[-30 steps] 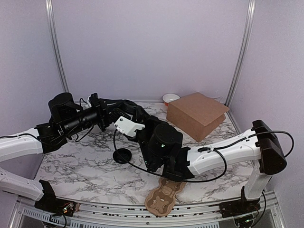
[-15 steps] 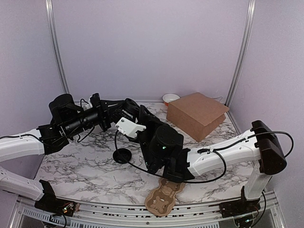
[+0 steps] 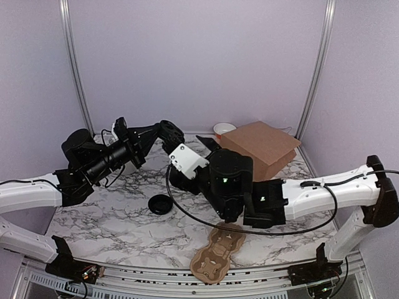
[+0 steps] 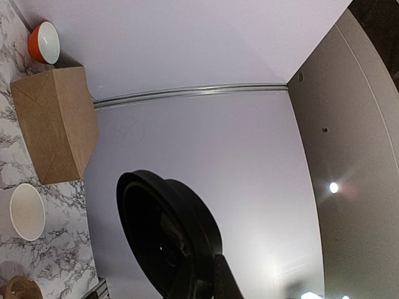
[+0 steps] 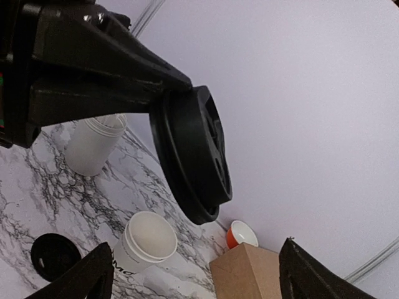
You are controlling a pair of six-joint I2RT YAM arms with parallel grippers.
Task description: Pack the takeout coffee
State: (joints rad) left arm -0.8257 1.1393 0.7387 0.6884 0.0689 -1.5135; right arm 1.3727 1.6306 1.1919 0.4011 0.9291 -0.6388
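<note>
Marbled worktop (image 3: 112, 218) below; left end effector (image 3: 156, 132) pinches the black lid (image 5: 193, 162) by its rim, aloft, presumably to cap the open cup (image 5: 146, 240); right end effector (image 5: 196, 249) spread, empty.

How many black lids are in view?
2. One black lid is held raised in the left gripper; the other lid lies on the marble table near the lidless paper cup. Arms may hide more.
</note>
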